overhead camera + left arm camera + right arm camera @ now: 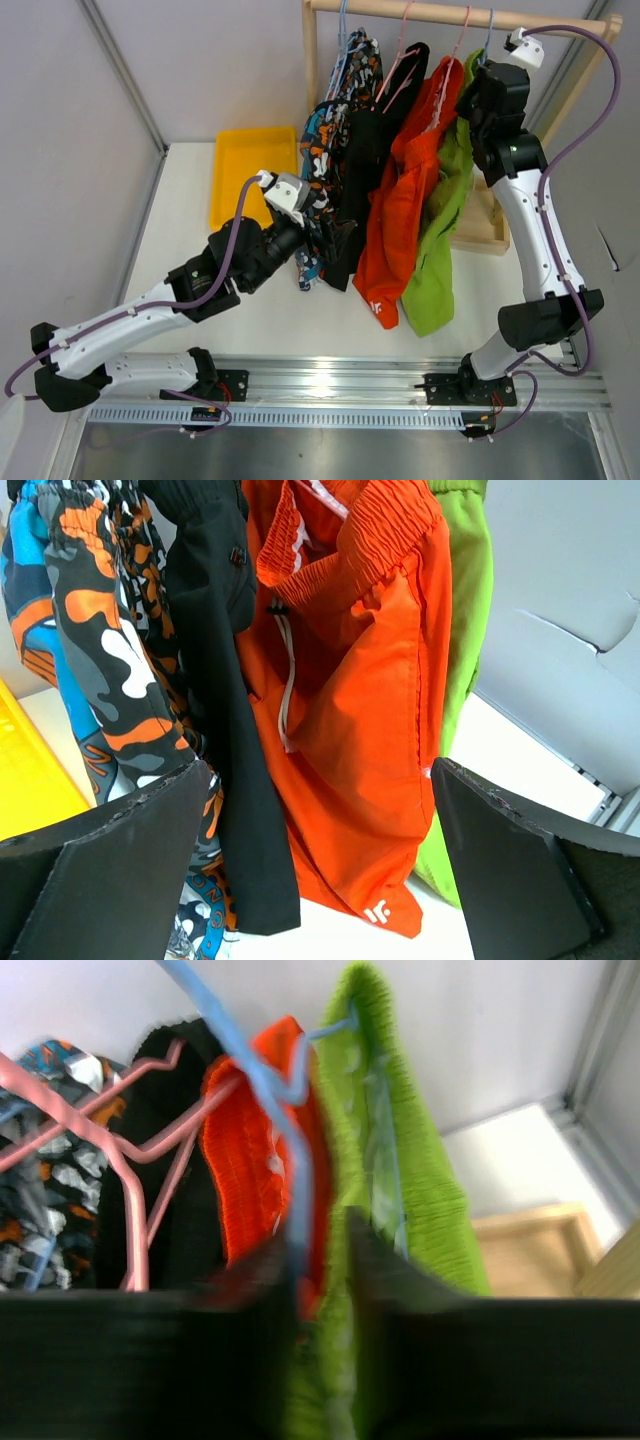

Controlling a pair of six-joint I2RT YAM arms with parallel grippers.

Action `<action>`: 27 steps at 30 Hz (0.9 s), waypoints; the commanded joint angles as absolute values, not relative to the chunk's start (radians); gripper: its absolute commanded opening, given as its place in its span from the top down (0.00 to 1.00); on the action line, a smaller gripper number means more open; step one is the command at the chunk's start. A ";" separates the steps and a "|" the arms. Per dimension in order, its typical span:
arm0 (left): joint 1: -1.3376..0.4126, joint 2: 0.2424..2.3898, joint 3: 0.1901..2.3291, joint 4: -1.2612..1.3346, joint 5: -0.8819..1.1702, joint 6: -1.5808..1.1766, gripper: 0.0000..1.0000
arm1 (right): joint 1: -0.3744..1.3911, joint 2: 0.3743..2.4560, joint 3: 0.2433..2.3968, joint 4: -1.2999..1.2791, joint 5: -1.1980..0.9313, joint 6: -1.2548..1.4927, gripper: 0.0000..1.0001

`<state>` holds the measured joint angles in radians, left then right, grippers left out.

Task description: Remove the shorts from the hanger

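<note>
Several shorts hang from hangers on a wooden rail [430, 12]: patterned pairs [325, 150], a black pair [362, 150], an orange-red pair [395, 200] and a lime green pair [440, 220]. My left gripper [300, 235] is open and empty beside the patterned shorts. In its wrist view the gripper [320, 780] faces the orange-red pair [350, 680], with the black pair [215, 630] to the left. My right gripper [478, 88] is high by the rail. In its blurred wrist view the gripper [325, 1230] is shut on the lime green waistband [400, 1110] by the blue hanger [250, 1060].
A yellow tray [245, 170] lies on the table behind the left arm. The rack's wooden base [485, 225] stands at the right, behind the green shorts. Pink hangers [120, 1160] carry the black and orange-red pairs. Grey walls enclose the table.
</note>
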<state>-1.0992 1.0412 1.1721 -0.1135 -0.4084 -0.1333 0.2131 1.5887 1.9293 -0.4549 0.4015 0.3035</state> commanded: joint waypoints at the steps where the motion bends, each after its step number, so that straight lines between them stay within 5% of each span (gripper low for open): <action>1: -1.092 1.015 1.158 -0.078 -0.411 -0.160 0.00 | 0.201 1.631 1.971 -0.436 0.423 0.290 0.86; 2: -1.092 1.014 1.157 -0.083 -0.405 -0.160 0.01 | 0.198 1.641 1.991 -0.440 0.414 0.282 1.00; 23: -1.098 1.064 1.222 -0.132 -0.244 -0.167 0.01 | 0.377 1.483 2.200 -0.390 0.629 0.006 1.00; 27: -1.208 1.132 1.297 -0.155 -0.202 -0.114 0.01 | 0.399 1.422 2.145 -0.422 0.699 0.005 1.00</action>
